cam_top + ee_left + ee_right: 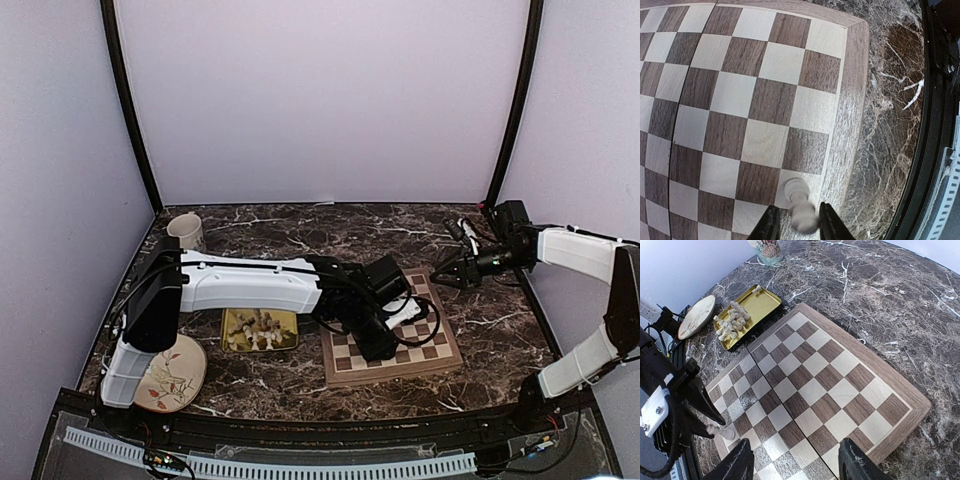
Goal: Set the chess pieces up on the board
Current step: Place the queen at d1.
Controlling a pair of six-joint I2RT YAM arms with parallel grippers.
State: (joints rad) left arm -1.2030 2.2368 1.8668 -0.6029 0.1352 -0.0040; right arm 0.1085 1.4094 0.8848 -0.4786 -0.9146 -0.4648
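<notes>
The wooden checkered board [440, 350] lies right of centre. One cream chess piece [799, 200] stands with its base on a light square near the middle of the board's [740, 100] near edge, slightly tilted and blurred. My left gripper [796, 225] straddles its head, open a little: a gap shows at the left finger [769, 225], and the right finger [829, 225] is close against it. The right wrist view shows the same piece [722, 431] near the middle of the board's [840, 365] near edge under my left gripper [695, 400]. My right gripper [795, 450] hovers open and empty beyond the board's far right [447, 272].
A gold tray [283, 322] left of the board holds several more cream pieces [255, 328]; the tray [765, 302] also shows in the right wrist view. A round plate [170, 375] lies at the near left. A cup [187, 231] stands at the far left.
</notes>
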